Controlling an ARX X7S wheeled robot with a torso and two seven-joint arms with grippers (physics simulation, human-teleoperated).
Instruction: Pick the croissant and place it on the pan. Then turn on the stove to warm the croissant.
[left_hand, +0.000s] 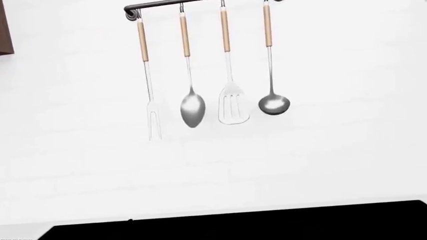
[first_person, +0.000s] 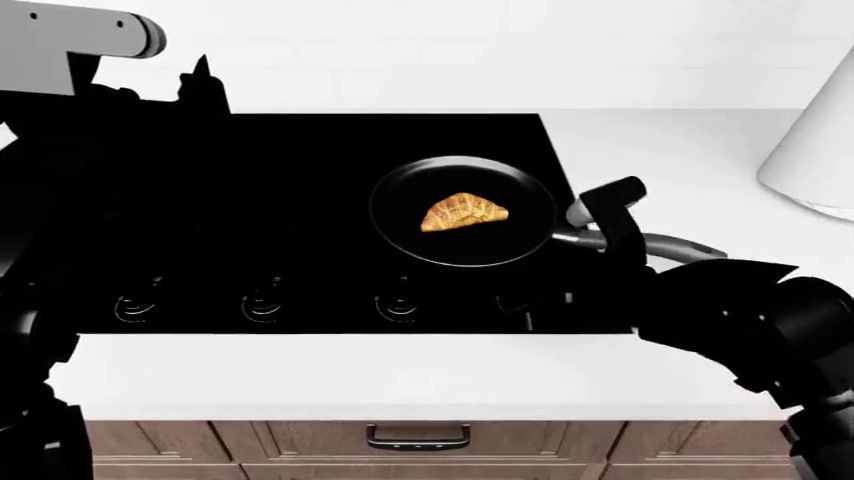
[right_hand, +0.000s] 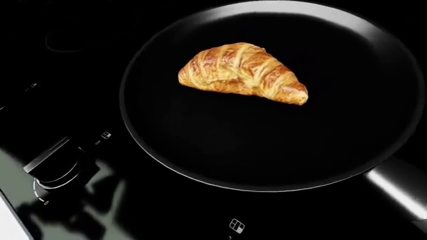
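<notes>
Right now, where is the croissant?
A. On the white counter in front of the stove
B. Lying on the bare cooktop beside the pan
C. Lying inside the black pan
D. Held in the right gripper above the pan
C. The croissant lies inside the pan, which sits on the stove; the right wrist view shows it resting on the pan's dark floor with no gripper touching it.

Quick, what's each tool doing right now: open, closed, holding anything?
Left tool: cannot be told; its fingers don't show in any view.
Right tool: cannot be told; lost in the dark arm. The croissant lies free in the pan.
</notes>
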